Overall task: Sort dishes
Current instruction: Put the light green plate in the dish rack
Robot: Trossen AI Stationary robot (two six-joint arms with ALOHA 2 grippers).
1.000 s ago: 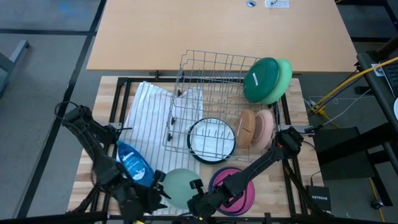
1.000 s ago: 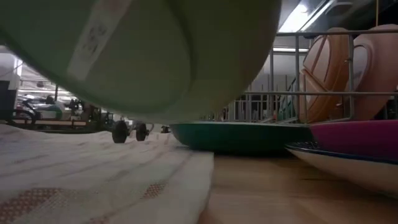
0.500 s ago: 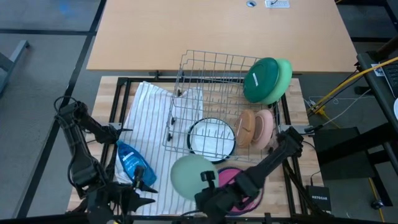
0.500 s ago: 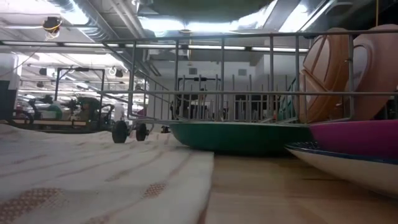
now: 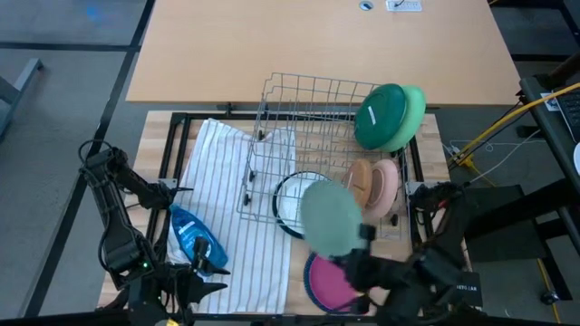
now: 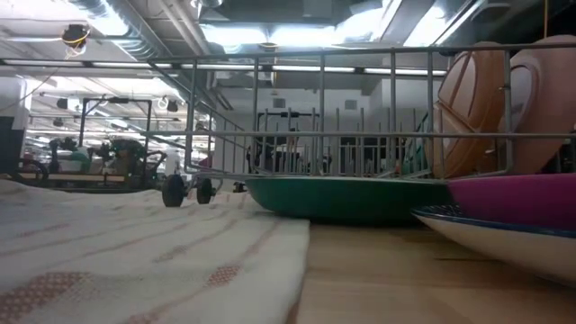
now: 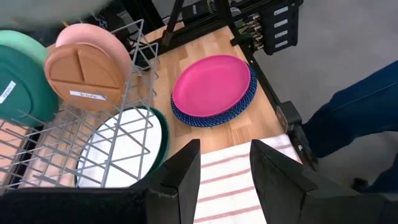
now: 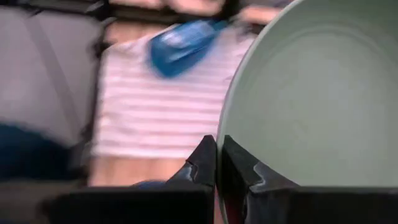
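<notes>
My right gripper [image 5: 364, 239] is shut on a sage bowl [image 5: 331, 217] and carries it above the near edge of the grey wire rack [image 5: 317, 136]. My left gripper [image 7: 224, 165] is open over the striped towel [image 5: 236, 208], near the table's near-left corner, and touches nothing. A magenta plate [image 5: 328, 282] lies on a blue plate by the near edge. A white plate with a dark green rim [image 5: 294, 204] lies under the rack. Tan [image 5: 361, 186] and peach [image 5: 388, 186] plates stand on edge in the rack. Dark green [image 5: 381, 116] and light green [image 5: 414, 110] dishes lean at its far right corner. My right gripper pinches the sage bowl's rim [image 8: 220, 134], one finger on the outer wall and one finger [image 8: 242, 168] on the pale inside. The bowl is lifted clear of the table and tilted, with most of it reaching away from the fingers.
A blue soap bottle [image 5: 192, 237] lies on the towel beside my left gripper. The rack's wires stand up around the standing plates. Bare wood shows between the towel and the magenta plate [image 7: 211, 84]. A person's leg in blue shows beyond the table's near edge.
My right gripper has lifted the sage bowl from just above the towel at the near edge and swung it up, toward the right and the far side, over the rack's near edge. My left arm drew back toward the left edge, then stayed still.
</notes>
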